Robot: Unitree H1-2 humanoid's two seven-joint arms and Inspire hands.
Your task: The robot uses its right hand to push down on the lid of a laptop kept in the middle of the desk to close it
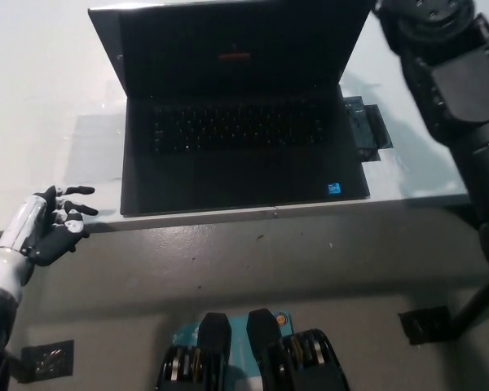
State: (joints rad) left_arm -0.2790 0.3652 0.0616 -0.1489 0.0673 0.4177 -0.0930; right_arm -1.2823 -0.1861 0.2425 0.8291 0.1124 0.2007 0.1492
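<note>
Mid-bench sits the laptop (236, 114), lid up and tilted back, keyboard showing — a small black device (365, 130) lies just beside its right edge. Black right arm (456, 90) reaches up the right side; its hand is out of view. White left hand (50, 226) rests at the bench (41, 98) edge, fingers partly curled, holding nothing.

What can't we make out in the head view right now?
- Right hand: cut off by the top edge; only the black right arm shows, so contact with the lid is unknown.
- Laptop screen: dark, orange mark too small to read.
- Black item beside the laptop: too small to identify.
</note>
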